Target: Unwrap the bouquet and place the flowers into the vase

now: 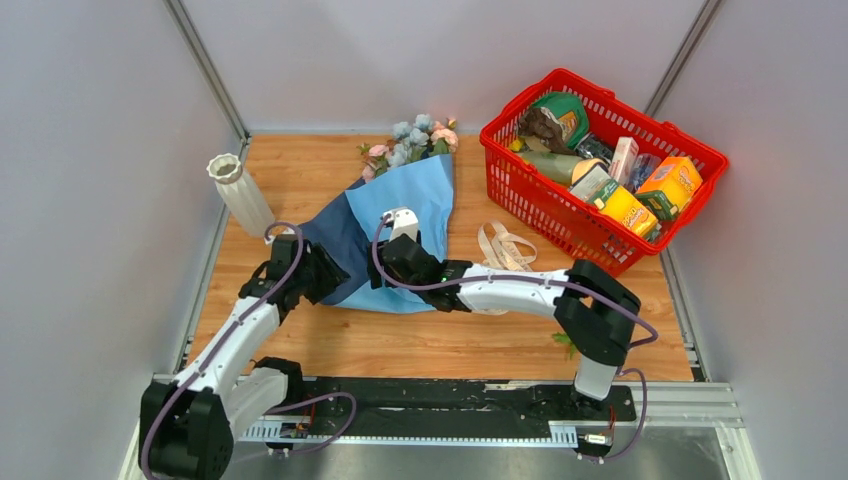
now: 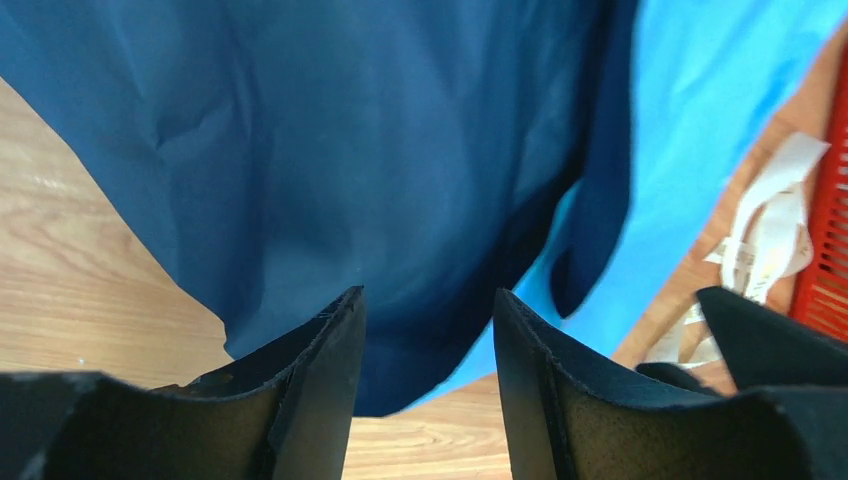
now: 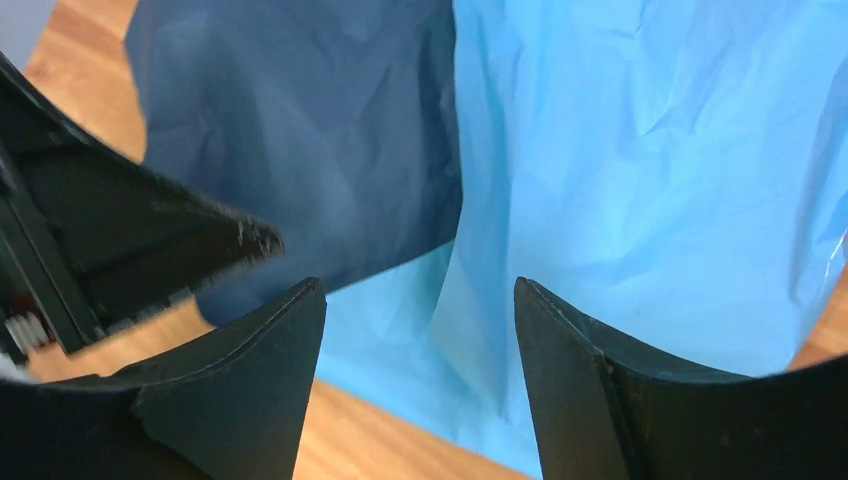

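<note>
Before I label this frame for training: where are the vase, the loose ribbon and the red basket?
vase (image 1: 243, 200), top view, on its ribbed body.
ribbon (image 1: 505, 248), top view, on its middle loops.
red basket (image 1: 545, 207), top view, on its near mesh wall.

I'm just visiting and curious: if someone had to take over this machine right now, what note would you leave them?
Left hand: open, over the dark blue paper, holding nothing.
Right hand: open, over the light blue paper, holding nothing.
Bouquet: lying on the table, flowers still in the wrap.
Vase: upright at the left, no flowers in it.
Done: ribbon is off, lying loose beside the red basket.
Left: open the wrap fully, then move the flowers into the vase.
</note>
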Available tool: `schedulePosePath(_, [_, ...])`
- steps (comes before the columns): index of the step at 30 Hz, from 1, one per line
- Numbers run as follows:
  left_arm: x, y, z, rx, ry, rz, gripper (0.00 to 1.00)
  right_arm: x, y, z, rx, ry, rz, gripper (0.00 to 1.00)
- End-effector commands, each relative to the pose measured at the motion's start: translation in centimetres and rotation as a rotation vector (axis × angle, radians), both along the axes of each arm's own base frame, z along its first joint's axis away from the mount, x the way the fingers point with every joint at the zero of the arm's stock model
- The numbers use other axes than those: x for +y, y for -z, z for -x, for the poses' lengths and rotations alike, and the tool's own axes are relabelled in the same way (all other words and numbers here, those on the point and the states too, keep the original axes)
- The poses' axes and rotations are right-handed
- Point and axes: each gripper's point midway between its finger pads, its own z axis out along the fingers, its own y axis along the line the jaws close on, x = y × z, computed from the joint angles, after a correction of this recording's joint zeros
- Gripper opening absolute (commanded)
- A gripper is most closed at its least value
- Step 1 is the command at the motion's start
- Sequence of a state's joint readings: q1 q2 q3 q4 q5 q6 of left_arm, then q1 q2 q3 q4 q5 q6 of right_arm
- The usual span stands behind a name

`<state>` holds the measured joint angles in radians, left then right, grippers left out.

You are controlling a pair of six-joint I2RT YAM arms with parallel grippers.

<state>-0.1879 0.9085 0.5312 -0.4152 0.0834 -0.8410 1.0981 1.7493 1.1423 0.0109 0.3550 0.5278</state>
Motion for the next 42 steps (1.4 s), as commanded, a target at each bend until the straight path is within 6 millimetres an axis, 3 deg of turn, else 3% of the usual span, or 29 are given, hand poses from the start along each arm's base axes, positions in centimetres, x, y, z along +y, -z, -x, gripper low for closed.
schedulePosePath(1, [-0.8, 1.0, -0.9, 0.038, -0.059, 0.09, 0.58, 0.9, -0.3, -2.6, -0.063, 0.083, 0.027, 0.72])
schedulePosePath(5, [2.2, 3.4, -0.2, 0.119, -0.214, -0.018, 0.58, 1.9, 1.8, -2.9, -0.038, 0.084, 0.045, 0.74])
schedulePosePath(12, [6.2, 5.5, 0.7, 0.147, -0.431, -0.133, 0.58, 1.7, 3.6, -4.4, -0.058, 0.144, 0.119, 0.7])
schedulePosePath(15, [7.4, 6.1, 1.0, 0.176, -0.48, -0.171, 0.58, 1.3, 3.7, -4.7, -0.058, 0.168, 0.139, 0.52])
schedulePosePath(16, [7.5, 6.1, 1.0, 0.185, -0.49, -0.169, 0.59, 1.0, 3.6, -4.7, -0.059, 0.185, 0.145, 0.43])
schedulePosePath(18, [7.8, 6.8, 1.4, 0.225, -0.523, -0.165, 0.59, -0.5, 3.2, -4.9, -0.068, 0.245, 0.168, 0.17])
schedulePosePath(20, [7.9, 7.7, 1.8, 0.267, -0.541, -0.146, 0.59, -2.0, 2.3, -5.0, -0.085, 0.289, 0.171, 0.0])
schedulePosePath(22, [8.2, 8.5, 2.4, 0.305, -0.567, -0.148, 0.59, -3.5, 0.4, -4.8, -0.106, 0.334, 0.141, 0.0])
schedulePosePath(27, [10.1, 9.2, 3.5, 0.353, -0.636, -0.221, 0.59, -8.1, 0.1, -4.1, -0.112, 0.452, 0.117, 0.0])
schedulePosePath(31, [11.8, 7.0, 3.3, 0.309, -0.685, -0.286, 0.65, -9.9, 1.1, -3.6, -0.091, 0.491, 0.111, 0.0])
schedulePosePath(35, [11.9, 4.1, 1.2, 0.166, -0.645, -0.274, 0.72, -10.0, 1.2, -3.3, -0.075, 0.486, 0.097, 0.0])
schedulePosePath(38, [9.5, 2.7, 0.6, 0.117, -0.52, -0.177, 0.73, -9.9, 1.1, -3.0, -0.062, 0.483, 0.075, 0.0])
schedulePosePath(42, [8.3, 1.6, 3.1, 0.151, -0.533, -0.085, 0.73, -9.8, 1.0, -2.9, -0.058, 0.47, 0.073, 0.0])
